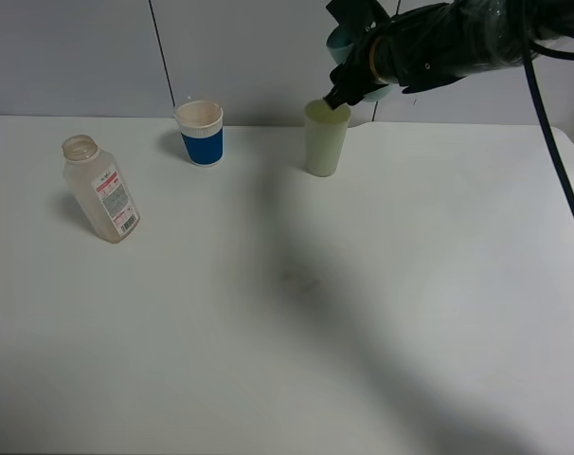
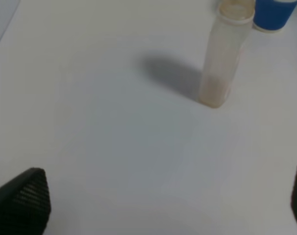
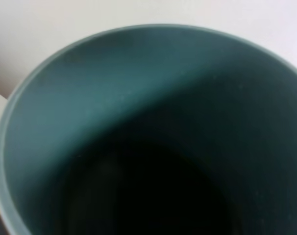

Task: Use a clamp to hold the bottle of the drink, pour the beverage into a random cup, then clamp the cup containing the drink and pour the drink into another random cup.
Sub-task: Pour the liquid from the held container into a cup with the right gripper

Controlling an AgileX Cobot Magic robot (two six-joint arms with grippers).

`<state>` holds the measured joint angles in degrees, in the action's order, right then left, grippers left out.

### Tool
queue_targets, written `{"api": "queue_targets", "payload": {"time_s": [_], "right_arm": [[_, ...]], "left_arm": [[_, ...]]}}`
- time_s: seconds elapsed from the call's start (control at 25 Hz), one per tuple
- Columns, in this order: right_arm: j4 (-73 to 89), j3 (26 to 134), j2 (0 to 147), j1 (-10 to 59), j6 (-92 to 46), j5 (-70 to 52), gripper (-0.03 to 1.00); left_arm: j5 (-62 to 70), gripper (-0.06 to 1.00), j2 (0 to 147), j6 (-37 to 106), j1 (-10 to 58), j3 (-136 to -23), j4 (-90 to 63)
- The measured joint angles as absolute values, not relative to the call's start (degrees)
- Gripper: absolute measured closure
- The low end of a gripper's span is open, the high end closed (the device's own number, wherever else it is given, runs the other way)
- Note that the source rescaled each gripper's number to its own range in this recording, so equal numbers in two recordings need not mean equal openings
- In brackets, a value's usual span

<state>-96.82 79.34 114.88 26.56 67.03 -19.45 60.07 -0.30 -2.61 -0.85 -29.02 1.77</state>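
Note:
The clear plastic bottle stands uncapped and almost empty at the table's left; it also shows in the left wrist view. A blue-and-white paper cup stands at the back, also seen in the left wrist view. A pale yellow-green cup stands at the back middle. My right gripper is shut on a teal cup, held tilted just above the pale cup's rim. The teal cup's dark inside fills the right wrist view. My left gripper is open and empty, short of the bottle.
The white table reaches a grey wall at the back. A black cable hangs from the right arm over the table's right side. The right arm's shadow falls across the table's middle.

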Motion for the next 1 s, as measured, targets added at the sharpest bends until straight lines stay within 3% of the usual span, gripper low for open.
{"api": "queue_targets", "payload": {"time_s": [1.0], "right_arm": [[-98.49, 79.41, 114.88, 26.64, 49.49, -22.43, 0.96]], "left_arm": [[60.13, -0.06, -0.30, -2.61, -0.85, -29.02, 1.82]]}}
